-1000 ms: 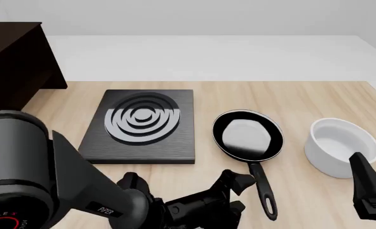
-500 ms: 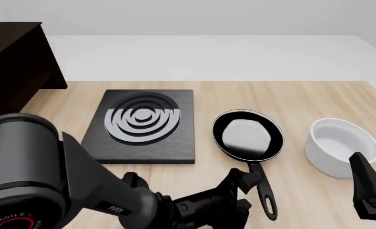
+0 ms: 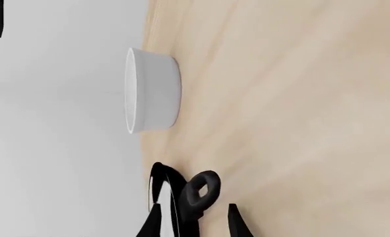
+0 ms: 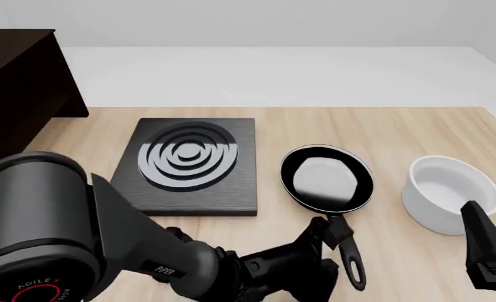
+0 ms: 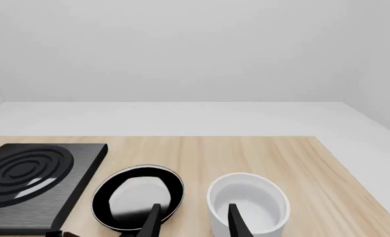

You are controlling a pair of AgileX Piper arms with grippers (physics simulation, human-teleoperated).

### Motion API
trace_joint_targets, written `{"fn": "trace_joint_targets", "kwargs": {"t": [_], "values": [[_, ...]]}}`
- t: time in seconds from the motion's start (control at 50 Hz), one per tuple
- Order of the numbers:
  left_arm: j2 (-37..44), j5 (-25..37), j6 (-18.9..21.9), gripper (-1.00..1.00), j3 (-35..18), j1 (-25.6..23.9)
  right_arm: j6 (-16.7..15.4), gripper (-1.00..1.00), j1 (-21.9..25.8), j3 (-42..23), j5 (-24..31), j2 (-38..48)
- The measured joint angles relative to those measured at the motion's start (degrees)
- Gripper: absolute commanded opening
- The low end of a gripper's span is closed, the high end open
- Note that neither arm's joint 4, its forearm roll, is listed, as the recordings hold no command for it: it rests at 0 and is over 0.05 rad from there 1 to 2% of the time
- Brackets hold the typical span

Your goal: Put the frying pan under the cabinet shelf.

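The frying pan lies on the table right of the middle, its long handle pointing toward me. My left gripper is open and low at the handle, one finger on each side of it. In the left wrist view the handle's end with the hole lies just ahead of and between the fingertips of the left gripper. The dark cabinet shelf stands at the far left. My right gripper is open and empty at the front right; it also shows in the right wrist view.
A flat black stove plate with grey rings lies left of the pan. A white round bowl stands right of the pan, close to my right gripper. The left arm's bulky body fills the front left of the front view.
My left gripper has moved right and forward along the table to the pan's handle. The pan, bowl and right arm have not moved.
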Motion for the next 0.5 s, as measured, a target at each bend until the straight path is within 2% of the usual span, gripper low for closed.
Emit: {"fn": "trace_joint_targets", "kwargs": {"t": [0.5], "values": [[1.59, 4.98, -4.53, 1.00, -5.02, 0.51, 0.00, 1.00, 0.00, 0.00, 0.00, 0.00]]}}
